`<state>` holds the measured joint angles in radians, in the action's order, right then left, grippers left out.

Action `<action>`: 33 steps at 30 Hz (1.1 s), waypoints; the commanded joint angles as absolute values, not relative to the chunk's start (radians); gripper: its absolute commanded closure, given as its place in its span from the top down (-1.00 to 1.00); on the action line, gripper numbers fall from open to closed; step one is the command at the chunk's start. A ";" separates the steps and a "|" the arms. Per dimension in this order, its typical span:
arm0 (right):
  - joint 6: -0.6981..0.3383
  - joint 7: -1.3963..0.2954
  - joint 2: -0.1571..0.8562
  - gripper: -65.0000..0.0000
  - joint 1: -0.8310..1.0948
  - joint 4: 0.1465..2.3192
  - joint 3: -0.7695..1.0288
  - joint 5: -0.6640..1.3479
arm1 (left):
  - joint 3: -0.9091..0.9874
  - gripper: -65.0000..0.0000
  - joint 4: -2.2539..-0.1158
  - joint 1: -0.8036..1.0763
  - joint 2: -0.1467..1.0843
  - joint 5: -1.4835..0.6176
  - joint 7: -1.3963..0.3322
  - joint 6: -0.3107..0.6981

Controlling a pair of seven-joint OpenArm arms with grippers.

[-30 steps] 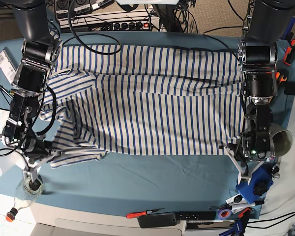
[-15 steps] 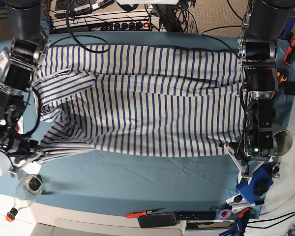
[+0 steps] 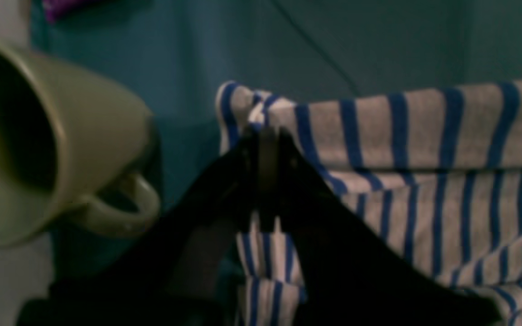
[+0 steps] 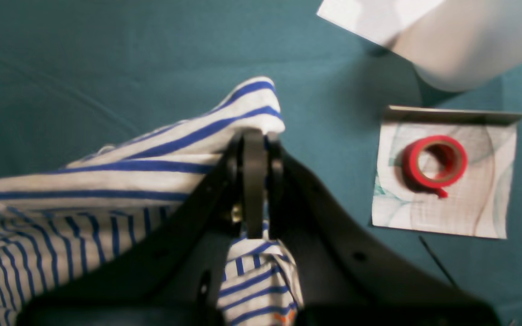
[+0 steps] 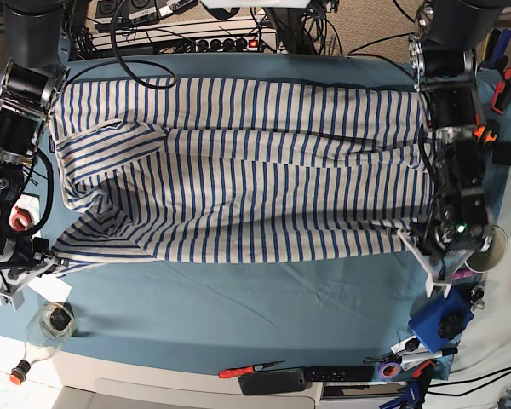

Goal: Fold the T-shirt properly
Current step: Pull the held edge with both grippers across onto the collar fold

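Observation:
The T-shirt, white with thin blue stripes, lies spread wide over the teal table, stretched between my two arms. My left gripper at the right is shut on the shirt's near right corner; the left wrist view shows its jaws pinching the striped edge. My right gripper at the left is shut on the near left corner; the right wrist view shows it clamped on a fold of the cloth, well above the table.
An olive mug lies tipped right beside the left gripper and shows in the left wrist view. A red tape roll on paper lies near the right gripper. A glass bottle, a red screwdriver and a black remote line the front edge.
My right gripper has pulled its corner of the shirt leftward and my left gripper has drawn its corner right and slightly back. The near edge is now stretched straighter and the left sleeve bunching has flattened.

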<state>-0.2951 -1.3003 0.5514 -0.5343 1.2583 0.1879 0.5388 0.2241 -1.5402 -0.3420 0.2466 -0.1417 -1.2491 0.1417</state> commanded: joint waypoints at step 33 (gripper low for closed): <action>-0.456 -1.396 0.582 -1.00 -0.404 1.299 0.450 0.793 | 0.466 -1.00 -1.914 -0.007 0.335 -0.443 -1.205 0.302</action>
